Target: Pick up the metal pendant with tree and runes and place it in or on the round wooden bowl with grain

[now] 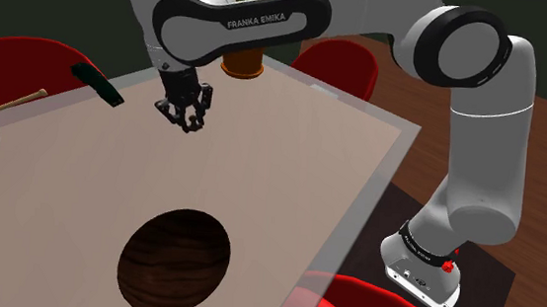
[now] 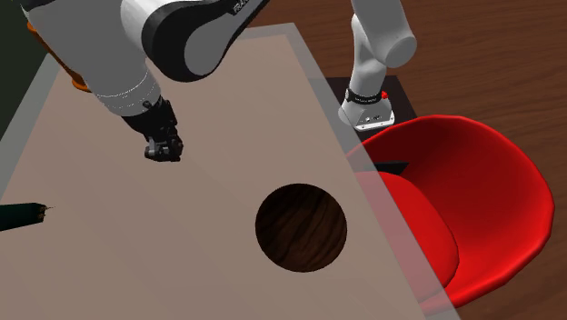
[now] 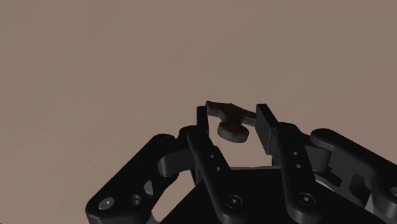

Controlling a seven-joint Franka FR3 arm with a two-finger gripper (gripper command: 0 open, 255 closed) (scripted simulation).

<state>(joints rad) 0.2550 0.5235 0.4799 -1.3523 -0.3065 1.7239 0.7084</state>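
The small, dark rusty-brown metal pendant [image 3: 228, 114] is pinched between the two black fingertips of my hand [image 3: 233, 125]. The fingers press in on its edges rather than standing spread, so I judge the grasp made. In the shoulder view the hand [image 1: 187, 112] hangs over the pale beige desk [image 1: 290, 169], apparently clear of its surface, which suits a carry. The round dark wooden bowl [image 1: 175, 261] with visible grain lies on the desk well apart from the hand, toward the shoulder view's lower edge, open side up and empty, ready to receive. The piece is thin and held only by its edges, so I'd travel gently; it could twist out.
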